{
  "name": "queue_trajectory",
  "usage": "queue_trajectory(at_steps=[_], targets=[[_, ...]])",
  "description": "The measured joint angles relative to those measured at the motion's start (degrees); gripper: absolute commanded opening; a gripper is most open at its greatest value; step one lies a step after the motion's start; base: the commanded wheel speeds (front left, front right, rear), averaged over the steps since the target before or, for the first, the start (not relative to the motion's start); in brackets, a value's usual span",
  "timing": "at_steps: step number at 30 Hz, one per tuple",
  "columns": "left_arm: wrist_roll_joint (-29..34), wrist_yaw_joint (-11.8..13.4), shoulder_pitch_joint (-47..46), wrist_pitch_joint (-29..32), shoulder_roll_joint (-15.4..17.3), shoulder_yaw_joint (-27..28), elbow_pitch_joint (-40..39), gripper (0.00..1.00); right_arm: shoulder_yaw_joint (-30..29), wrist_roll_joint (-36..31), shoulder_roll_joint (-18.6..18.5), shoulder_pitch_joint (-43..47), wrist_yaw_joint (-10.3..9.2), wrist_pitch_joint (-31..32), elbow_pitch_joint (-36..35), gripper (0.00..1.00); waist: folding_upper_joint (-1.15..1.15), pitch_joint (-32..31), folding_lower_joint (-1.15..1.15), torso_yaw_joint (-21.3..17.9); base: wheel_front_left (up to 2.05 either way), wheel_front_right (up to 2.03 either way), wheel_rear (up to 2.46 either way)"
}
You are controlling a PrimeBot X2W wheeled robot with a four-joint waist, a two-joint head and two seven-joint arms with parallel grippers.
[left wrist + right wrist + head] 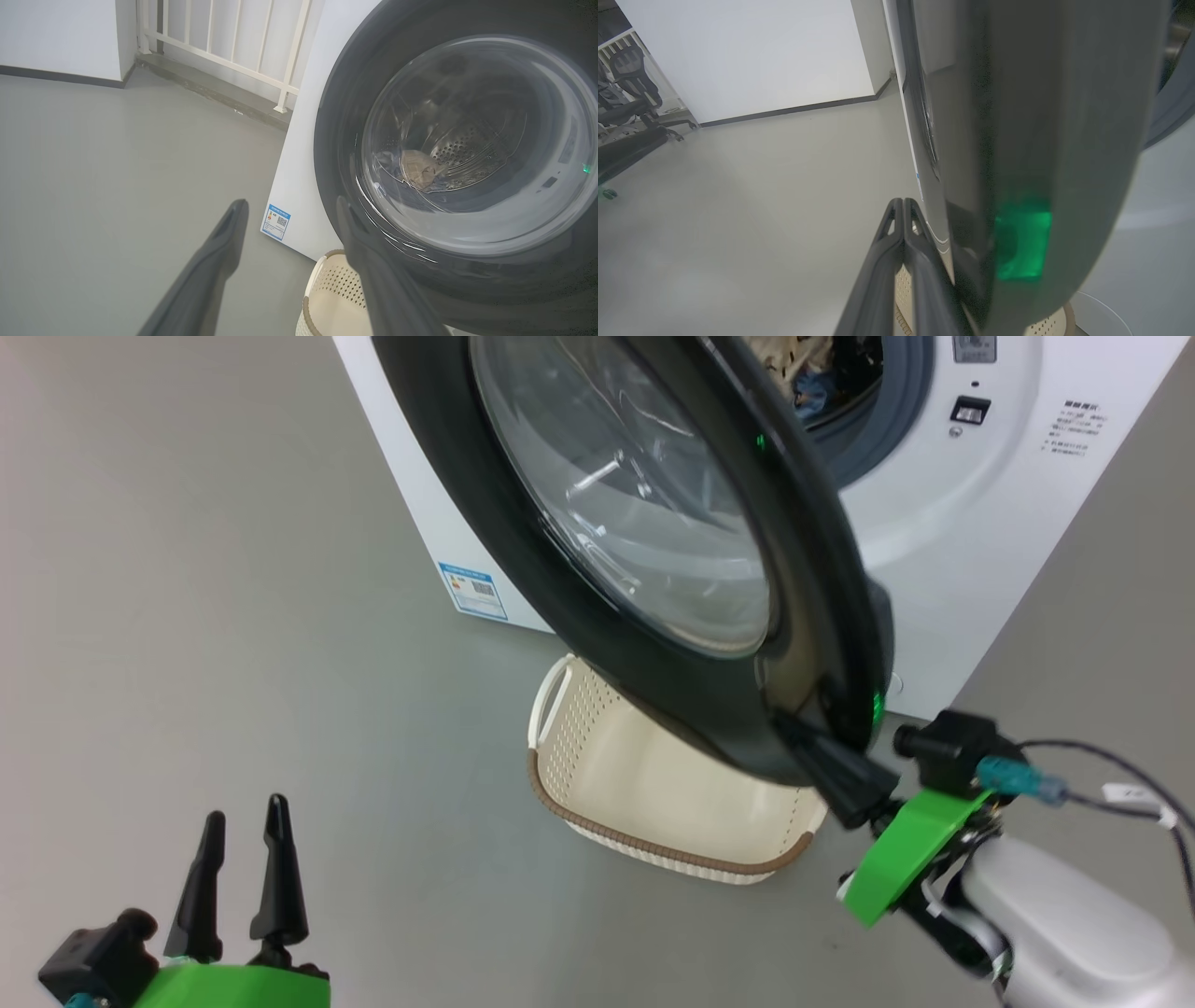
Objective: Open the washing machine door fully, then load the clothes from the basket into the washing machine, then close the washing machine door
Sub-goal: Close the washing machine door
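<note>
the right gripper [790,724] has its two fingers pressed together, gripping nothing, and lies against the lower outer rim of the door [635,504], which stands partly open just above and to its left. the clothes [794,373] are up ahead in the drum of the washing machine [943,579], so closing looks like the step in hand. the rim is glossy and curved, so the shut fingers could slide off during a push. the basket [644,793], which looks empty, sits just left of the fingers under the door's lower edge and could catch it. the wrist cable hangs close behind. the left gripper [246,812] waits well apart wide open, empty.
</note>
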Motion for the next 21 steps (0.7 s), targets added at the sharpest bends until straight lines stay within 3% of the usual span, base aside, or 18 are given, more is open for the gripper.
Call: queue_trajectory(at_steps=[21], targets=[[-0.9,0.0,-6.5,0.0,0.0,-0.9,-1.0,1.00,-6.4,-0.1,-6.3,-14.7,0.02,0.0,4.4,0.00,0.00,9.9,0.01,-0.3,0.00,0.00,0.00]])
